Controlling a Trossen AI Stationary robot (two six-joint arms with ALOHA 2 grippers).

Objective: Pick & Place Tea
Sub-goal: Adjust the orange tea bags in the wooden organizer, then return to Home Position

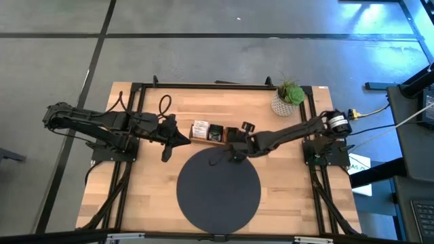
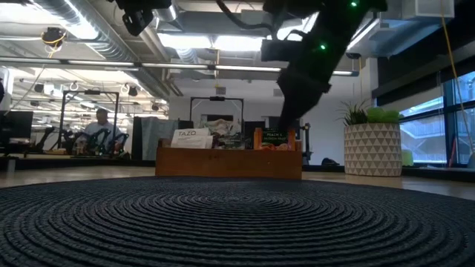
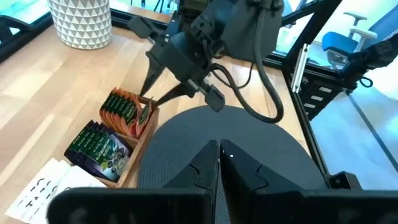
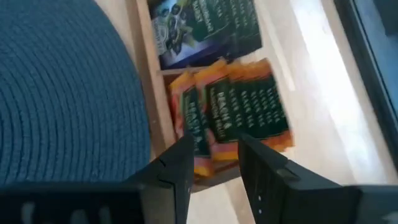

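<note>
The tea sachets stand on edge in the brown wooden tray (image 1: 203,140): white ones (image 3: 37,186), dark ones (image 3: 99,146) and orange ones (image 4: 242,106), one kind per compartment. My right gripper (image 4: 214,152) is open and points down into the orange compartment, one finger on either side of the orange sachets' upper edges. From the left wrist view the right gripper (image 3: 149,99) shows at the same spot. My left gripper (image 3: 219,168) is shut and hovers above the bare table top beyond the dark round mat's (image 1: 218,186) far left edge, left of the tray. My right gripper comes from above, slanting from the table's right, with its fingers (image 4: 180,162) straddling the orange sachets' top edges (image 4: 214,146). I cannot tell whether the fingers touch them.
The round mat (image 2: 237,222) lies just near of the tray (image 2: 228,162) and fills the table's middle. A potted plant in a white patterned pot (image 1: 288,100) stands at the far right corner. A black frame borders the table. A person sits far off in the room (image 2: 100,130).
</note>
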